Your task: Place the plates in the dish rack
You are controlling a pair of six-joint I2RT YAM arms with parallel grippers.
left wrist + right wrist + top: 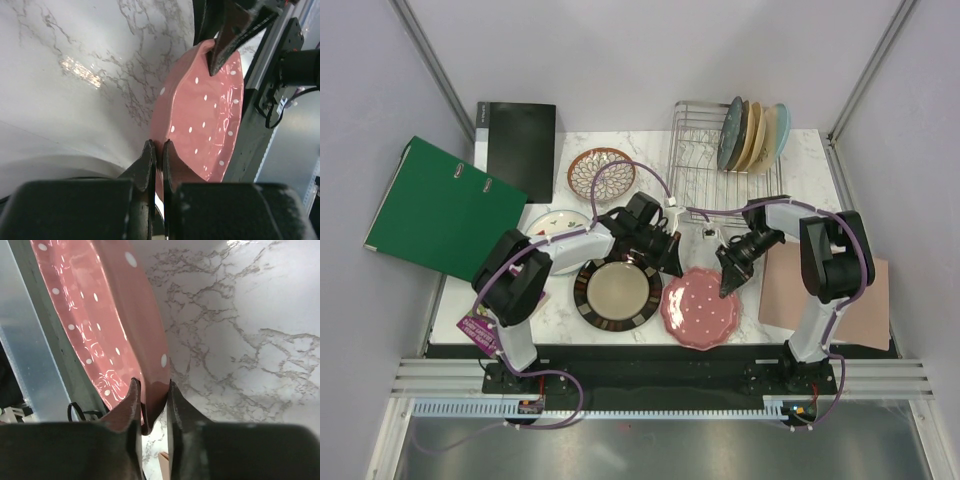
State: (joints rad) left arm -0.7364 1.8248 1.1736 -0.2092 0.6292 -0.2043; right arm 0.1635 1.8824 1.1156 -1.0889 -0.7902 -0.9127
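Clearly the loading has barely begun: none of the four patterned plates stands in the dish rack [700, 160], which holds only plain plates [752, 135] bunched at its right end. The pink dotted plate [705, 310] is the one being worked on. It sits at the near edge of the tabletop [655, 140], with both arms on its rim. The right tool [151, 390] pinches the far edge, one finger on each face. The left tool [159, 160] is pressed almost together, seemingly on a sliver of the opposite rim. Three more wait flat:
- the dark-rimmed plate with a cream centre [617, 292], just left of the pink one
- the white fruit plate [552, 222], half under the left arm
- the brown lattice plate [592, 170], farther back

As for writing, a purple booklet under the left arm and a pale strip on the black folder [515, 145] carry print too small to read.
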